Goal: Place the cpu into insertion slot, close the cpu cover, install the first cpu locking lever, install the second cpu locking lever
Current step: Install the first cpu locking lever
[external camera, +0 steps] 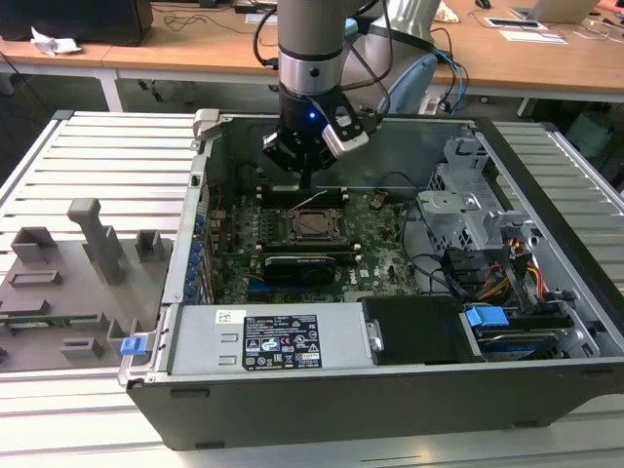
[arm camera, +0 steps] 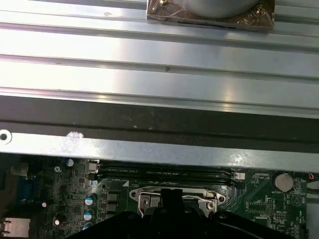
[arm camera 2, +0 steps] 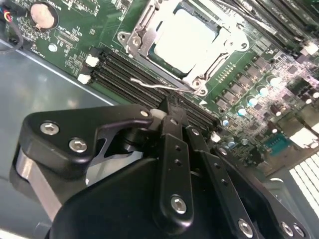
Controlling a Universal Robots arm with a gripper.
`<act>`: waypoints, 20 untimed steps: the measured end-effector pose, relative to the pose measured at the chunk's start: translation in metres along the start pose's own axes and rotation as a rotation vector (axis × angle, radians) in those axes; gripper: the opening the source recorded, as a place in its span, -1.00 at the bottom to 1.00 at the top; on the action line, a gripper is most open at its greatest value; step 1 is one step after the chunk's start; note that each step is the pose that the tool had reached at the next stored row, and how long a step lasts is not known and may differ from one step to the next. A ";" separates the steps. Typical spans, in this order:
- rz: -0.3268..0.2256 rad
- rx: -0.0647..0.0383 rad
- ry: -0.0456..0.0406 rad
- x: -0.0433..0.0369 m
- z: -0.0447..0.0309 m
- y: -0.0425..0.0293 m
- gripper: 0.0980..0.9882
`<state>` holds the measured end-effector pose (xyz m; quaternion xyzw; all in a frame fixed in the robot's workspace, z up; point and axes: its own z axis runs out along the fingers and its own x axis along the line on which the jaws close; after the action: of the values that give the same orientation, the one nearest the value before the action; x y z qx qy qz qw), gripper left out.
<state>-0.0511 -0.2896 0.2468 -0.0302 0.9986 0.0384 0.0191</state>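
The cpu (arm camera 2: 185, 36), a silver-grey square, lies in the insertion slot (external camera: 314, 226) on the green motherboard (external camera: 380, 244). The cpu cover (arm camera 2: 133, 41), a metal frame, lies flat around the chip's edges. A thin wire locking lever (arm camera 2: 148, 83) stands out from the socket's side, over the black RAM slots (arm camera 2: 124, 67). My gripper (arm camera 2: 172, 105) hangs just beside the socket with its fingers shut together, the tips right at the lever's end; whether they touch it I cannot tell. In the exterior view the gripper (external camera: 306, 181) sits low over the socket's far edge. The first wrist view has the fingertips (arm camera: 172, 196) in front of the socket frame (arm camera: 144, 199).
The open computer case (external camera: 195, 244) walls the board in. A black graphics card (external camera: 310, 265) lies near the socket, a drive cage (external camera: 468, 210) and cables at the exterior view's right, a power supply (external camera: 263, 341) in front. A grey fixture tray (external camera: 68, 283) lies outside at the left.
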 end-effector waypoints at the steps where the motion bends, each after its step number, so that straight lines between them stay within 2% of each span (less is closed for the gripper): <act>1: 0.000 -0.001 -0.0001 -0.0008 0.0013 -0.0001 -0.98; 4: -0.001 -0.001 0.0000 -0.0098 0.0061 0.0007 -0.98; 8: -0.033 -0.002 0.0026 -0.0107 0.0118 0.0014 -0.98; 12: -0.036 -0.002 0.0028 -0.0133 0.0146 0.0048 -0.98; 20: -0.036 -0.002 0.0030 -0.0218 0.0239 0.0052 -0.98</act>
<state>-0.0289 -0.2812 0.2243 -0.0482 0.9979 0.0388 0.0183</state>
